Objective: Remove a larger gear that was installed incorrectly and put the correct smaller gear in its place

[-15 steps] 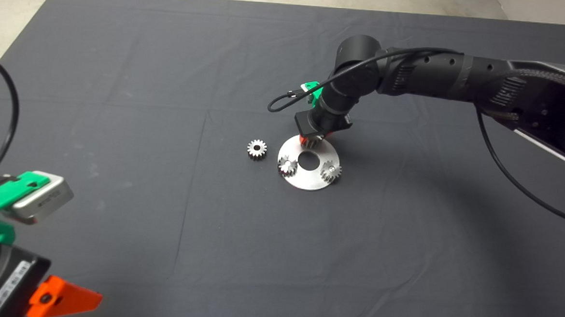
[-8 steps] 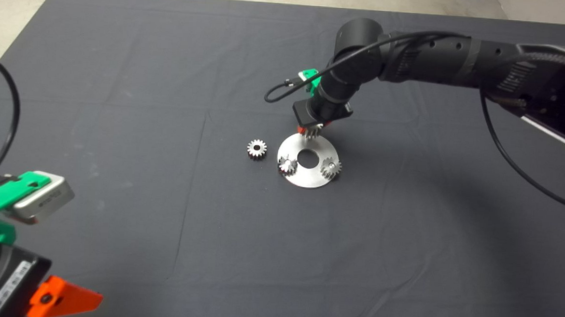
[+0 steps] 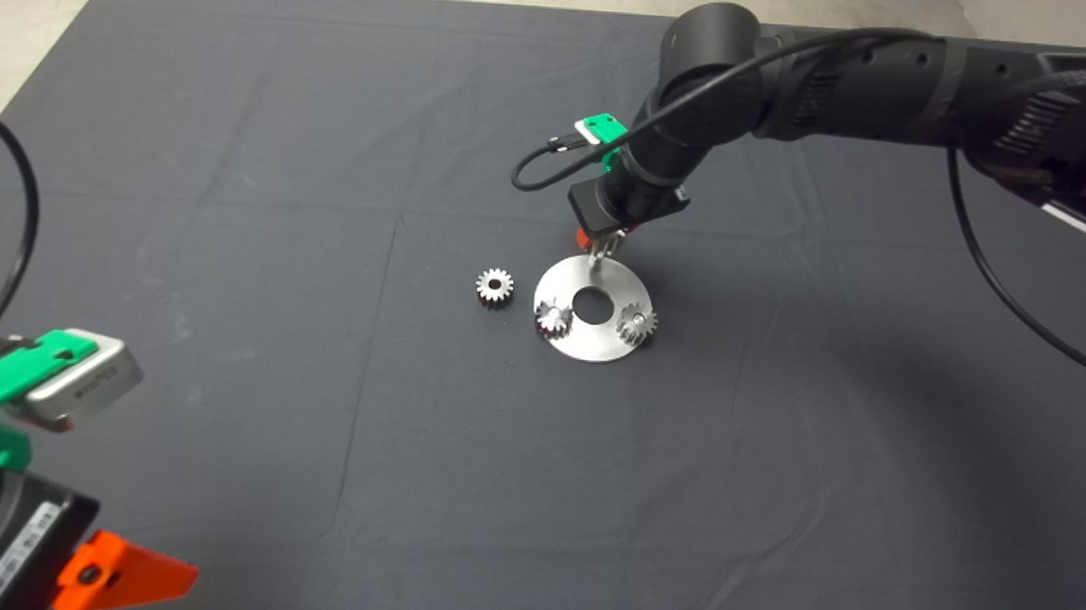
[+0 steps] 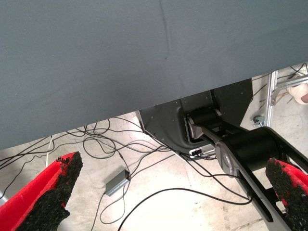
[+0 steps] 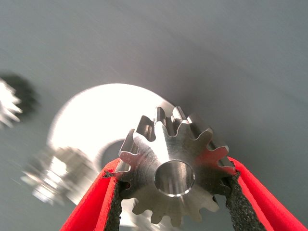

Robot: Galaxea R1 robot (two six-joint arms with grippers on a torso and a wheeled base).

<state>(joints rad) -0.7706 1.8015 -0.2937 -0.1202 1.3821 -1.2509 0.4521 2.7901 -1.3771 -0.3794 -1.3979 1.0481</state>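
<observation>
My right gripper hangs just above the far edge of the round silver plate, shut on the larger gear. The right wrist view shows that gear's coarse teeth pinched between both black pads, lifted clear of the plate. The smaller gear lies loose on the mat, just left of the plate. Two more small gears sit on the plate beside its centre hole. My left gripper stays parked at the lower left, open, with nothing between its fingers.
The dark mat spreads wide around the plate on all sides. The right arm reaches in from the upper right. Past the mat's edge, the left wrist view shows floor cables and the robot's base.
My right gripper has risen and drawn back from the plate with the larger gear, which sat on the plate's far edge a second ago. The left arm has not moved.
</observation>
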